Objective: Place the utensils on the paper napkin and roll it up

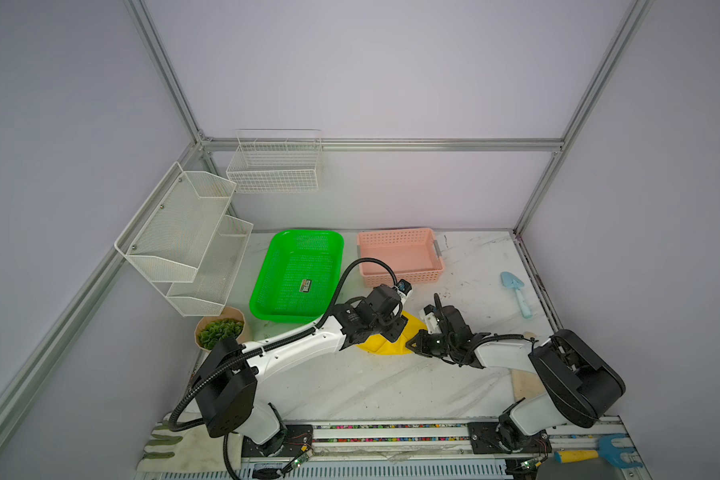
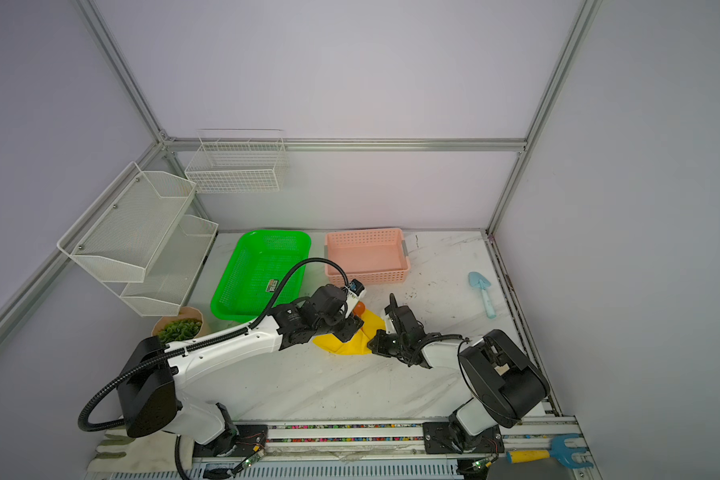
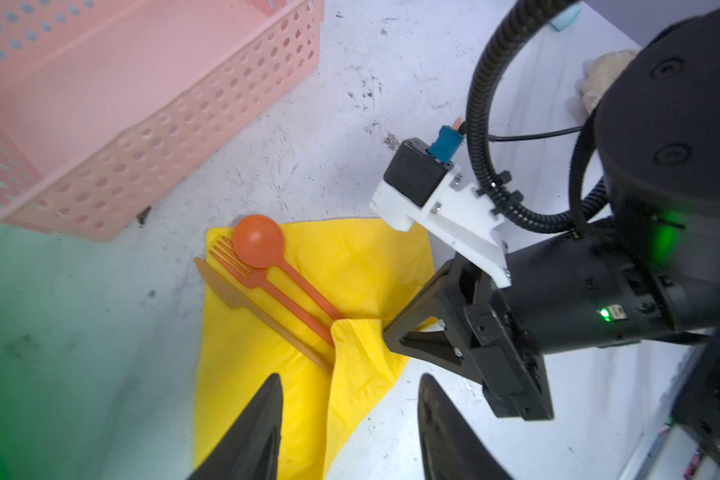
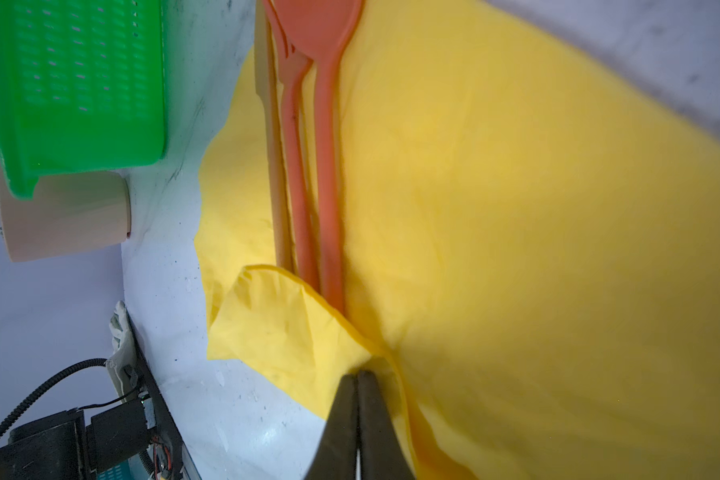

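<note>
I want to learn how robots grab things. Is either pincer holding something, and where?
The right pincer pinches the paper napkin at its folded-over edge. The left pincer is open, holding nothing.

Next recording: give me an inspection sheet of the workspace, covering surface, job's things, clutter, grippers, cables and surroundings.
Surface: white marbled tabletop, scuffed, dark specks.
Job's things: orange plastic spoon, orange plastic fork and tan knife lie side by side on the yellow paper napkin; one corner is folded over their handles.
Clutter: green plastic basket, pink plastic basket, light-blue toy trowel, potted plant, blue rake with yellow handle.
Grippers: left gripper open above the napkin; right gripper shut on the folded corner.
Cables: black ribbed cable arcs over the left arm; no snag seen.
Surroundings: grey walls, aluminium frame, white mesh shelves.
</note>
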Action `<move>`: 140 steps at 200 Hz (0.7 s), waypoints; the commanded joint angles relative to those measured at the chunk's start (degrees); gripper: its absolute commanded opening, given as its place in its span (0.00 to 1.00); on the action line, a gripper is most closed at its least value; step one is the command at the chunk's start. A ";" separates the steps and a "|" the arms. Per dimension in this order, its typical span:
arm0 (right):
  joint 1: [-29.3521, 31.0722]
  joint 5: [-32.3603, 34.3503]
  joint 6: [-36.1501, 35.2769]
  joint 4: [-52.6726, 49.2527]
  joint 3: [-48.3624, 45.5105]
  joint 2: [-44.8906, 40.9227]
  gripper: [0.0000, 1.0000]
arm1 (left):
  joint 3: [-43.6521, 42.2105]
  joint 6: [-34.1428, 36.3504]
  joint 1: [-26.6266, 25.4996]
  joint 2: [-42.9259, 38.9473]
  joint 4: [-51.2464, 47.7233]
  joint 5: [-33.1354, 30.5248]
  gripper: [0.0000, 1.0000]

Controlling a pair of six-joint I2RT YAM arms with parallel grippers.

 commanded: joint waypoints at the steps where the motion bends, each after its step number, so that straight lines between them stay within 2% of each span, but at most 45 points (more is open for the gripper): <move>1: 0.16 0.44 0.42 0.62 1.07 -0.12 0.08 | -4.98 -5.56 0.22 0.50 5.34 7.10 0.48; 43: 0.21 0.19 0.67 0.84 0.98 -0.03 0.08 | -9.93 -8.79 0.22 0.06 13.60 10.14 0.47; 140: 0.16 0.11 0.30 -0.56 1.30 -0.56 0.08 | -11.14 -11.18 1.18 3.98 17.52 10.43 0.43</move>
